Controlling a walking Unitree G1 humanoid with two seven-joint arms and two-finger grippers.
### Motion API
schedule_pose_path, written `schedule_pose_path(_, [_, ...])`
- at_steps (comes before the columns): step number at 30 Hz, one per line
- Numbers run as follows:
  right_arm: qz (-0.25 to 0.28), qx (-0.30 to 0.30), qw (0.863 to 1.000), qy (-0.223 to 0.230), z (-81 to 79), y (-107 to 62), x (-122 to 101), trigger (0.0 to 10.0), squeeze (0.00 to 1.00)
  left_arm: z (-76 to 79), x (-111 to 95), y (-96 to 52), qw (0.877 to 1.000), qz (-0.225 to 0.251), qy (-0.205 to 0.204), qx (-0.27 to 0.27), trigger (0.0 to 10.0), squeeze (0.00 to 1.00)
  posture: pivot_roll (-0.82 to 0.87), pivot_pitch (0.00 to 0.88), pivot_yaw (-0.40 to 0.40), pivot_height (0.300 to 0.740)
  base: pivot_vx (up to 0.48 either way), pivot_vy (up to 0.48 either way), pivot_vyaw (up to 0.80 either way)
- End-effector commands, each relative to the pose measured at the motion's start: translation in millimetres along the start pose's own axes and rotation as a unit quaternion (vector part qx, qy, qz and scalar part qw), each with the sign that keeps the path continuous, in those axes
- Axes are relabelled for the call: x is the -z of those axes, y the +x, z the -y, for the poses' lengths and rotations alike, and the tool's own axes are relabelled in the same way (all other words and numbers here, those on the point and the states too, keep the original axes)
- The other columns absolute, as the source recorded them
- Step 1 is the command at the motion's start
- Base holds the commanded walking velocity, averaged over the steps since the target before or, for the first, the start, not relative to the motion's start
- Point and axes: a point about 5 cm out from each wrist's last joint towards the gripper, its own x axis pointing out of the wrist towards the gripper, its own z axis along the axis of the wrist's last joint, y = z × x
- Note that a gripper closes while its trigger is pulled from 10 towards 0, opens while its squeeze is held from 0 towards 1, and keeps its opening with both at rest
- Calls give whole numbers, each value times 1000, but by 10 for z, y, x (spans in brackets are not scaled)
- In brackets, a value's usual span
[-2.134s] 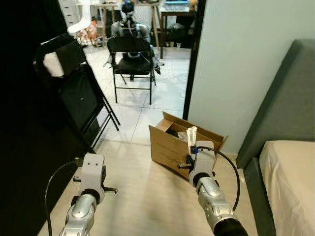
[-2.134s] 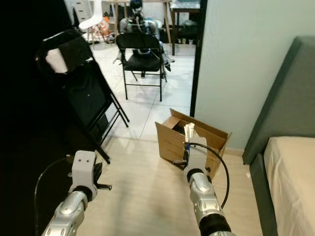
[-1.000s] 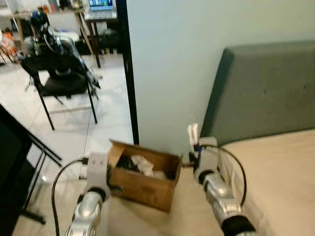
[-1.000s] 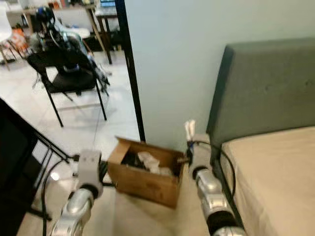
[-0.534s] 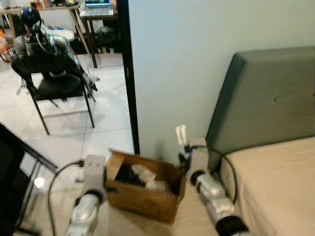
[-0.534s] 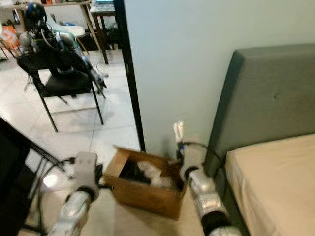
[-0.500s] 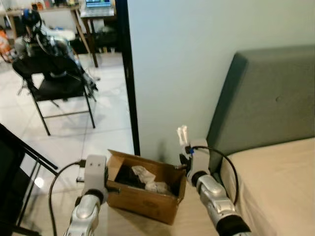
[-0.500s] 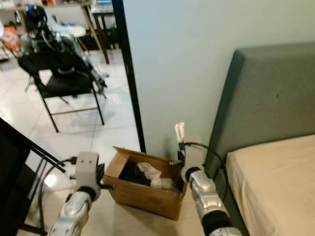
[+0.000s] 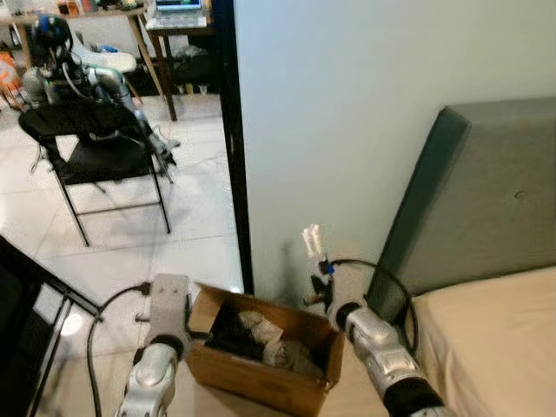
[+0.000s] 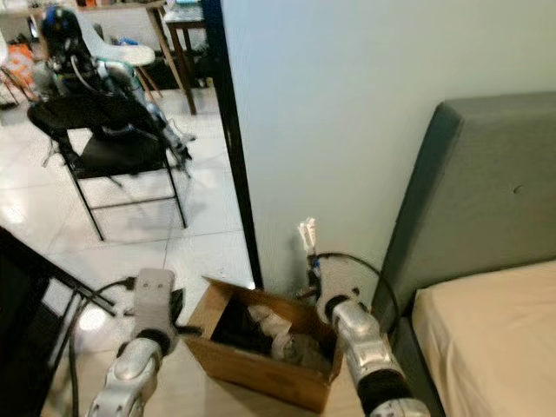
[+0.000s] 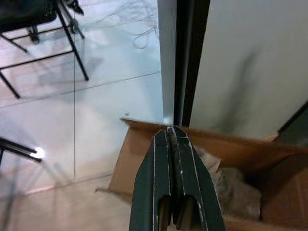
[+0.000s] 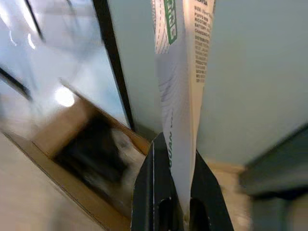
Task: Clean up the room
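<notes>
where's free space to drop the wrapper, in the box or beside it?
Cardboard box is crowded: crumpled trash lies in its middle and toward the bed-side end; a dark gap stays by the flap near the left gripper. Bare patches: tile between box and folding chair. Right gripper holds the wrapper above the box's bed-side corner.

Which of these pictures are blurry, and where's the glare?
Right wrist view: the cardboard box and floor are smeared, while the white packet in the right end effector stays sharp. Left wrist view: crisp, with a bright glare spot on the floor tiles. Left eye view: slightly soft, same glare on the tiles.
</notes>
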Motion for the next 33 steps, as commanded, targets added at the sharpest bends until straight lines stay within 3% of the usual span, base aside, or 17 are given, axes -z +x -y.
schedule_pose_path(1, [-33, -28, 999, -21, -97, 14, 73, 10000, 0, -74, 50, -39, 1000, -7, 7, -10, 10000, 0, 2, 67, -5, 740, 0, 0, 0])
schedule_pose_path(10, [-44, -70, 995, -58, -142, 41, 14, 10000, 0, -65, 54, -39, 1000, -6, 9, -12, 10000, 0, -3, 63, -7, 740, 0, 0, 0])
schedule_pose_path(14, [-69, -103, 987, -103, -165, 73, 1, 10000, 0, -46, 56, -31, 1000, -8, 12, -5, 10000, 0, -5, 63, -6, 740, 0, 0, 0])
schedule_pose_path(15, [-88, -121, 979, -139, -174, 91, -3, 10000, 0, -33, 70, -32, 1000, -13, 20, 3, 10000, 0, -6, 66, -7, 740, 0, 0, 0])
schedule_pose_path(19, [-123, -147, 966, -172, -169, 119, -14, 10000, 0, -17, 108, -42, 999, -24, 36, 20, 10000, 0, -2, 83, -10, 740, 0, 0, 0])
schedule_pose_path(22, [-127, -149, 965, -176, -163, 122, -18, 10000, 0, -14, 111, -44, 999, -26, 39, 23, 10000, 0, -2, 83, -10, 740, 0, 0, 0])
schedule_pose_path(25, [-156, -143, 950, -230, -83, 164, -42, 10000, 0, -26, 107, -59, 996, -26, 69, 52, 10000, 0, -3, 150, -18, 740, 0, 0, 0])
schedule_pose_path(27, [-163, -141, 945, -246, -58, 172, -48, 10000, 0, -33, 102, -63, 995, -25, 78, 62, 10000, 0, -3, 150, -18, 740, 0, 0, 0])
schedule_pose_path(28, [-167, -136, 943, -253, -29, 181, -71, 10000, 0, -45, 84, -73, 993, -21, 90, 75, 10000, 0, 2, 190, -25, 740, 0, 0, 0])
schedule_pose_path(30, [-168, -132, 943, -255, -10, 192, -97, 10000, 0, -57, 62, -87, 991, -15, 102, 90, 10000, 0, 3, 212, -30, 740, 0, 0, 0])
schedule_pose_path(32, [-172, -131, 945, -246, 4, 211, -143, 10000, 0, -61, 26, -172, 977, 0, 150, 150, 10000, 0, 7, 299, -50, 740, 0, 0, 0])
schedule_pose_path(33, [-172, -131, 945, -246, 4, 211, -143, 10000, 0, -61, 26, -172, 977, 0, 150, 150, 10000, 0, 7, 299, -50, 740, 0, 0, 0])
